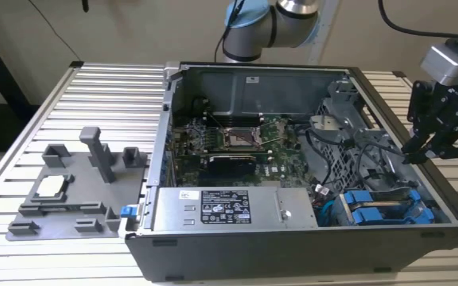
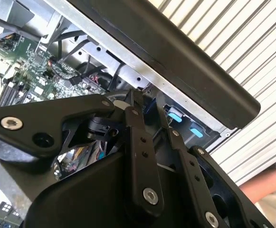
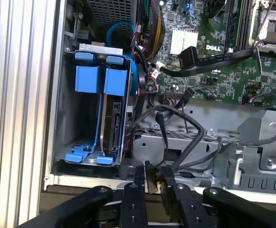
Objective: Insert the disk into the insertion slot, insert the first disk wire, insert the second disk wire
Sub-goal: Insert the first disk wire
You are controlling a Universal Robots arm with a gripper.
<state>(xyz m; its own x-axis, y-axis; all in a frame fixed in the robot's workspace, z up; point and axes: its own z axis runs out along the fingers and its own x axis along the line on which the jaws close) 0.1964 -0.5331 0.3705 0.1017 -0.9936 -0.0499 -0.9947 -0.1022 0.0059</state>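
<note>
One silver-grey flat rectangular disk, clipped in a bright blue plastic carrier frame — stood on edge inside the grey sheet-metal insertion slot of the open computer case, close ahead of the black two-fingered gripper. In the exterior view the carrier frame lay below the gripper and toward the exterior view's left; the gripper hung over the case's side wall. Fingers were drawn nearly together, with a slim gap between the tips; whether anything thin sat in that gap could not be told. Several black wires looped loose between the gripper and the green circuit board. Handling, by judgement: the disk was probably dense for its size, rigid and sensitive to knocks, the carrier frame slightly springy. It looked best taken by the blue tabs at the frame's end, not by the bare faces. The wires looked limp yet springy — best held at the plug.
</note>
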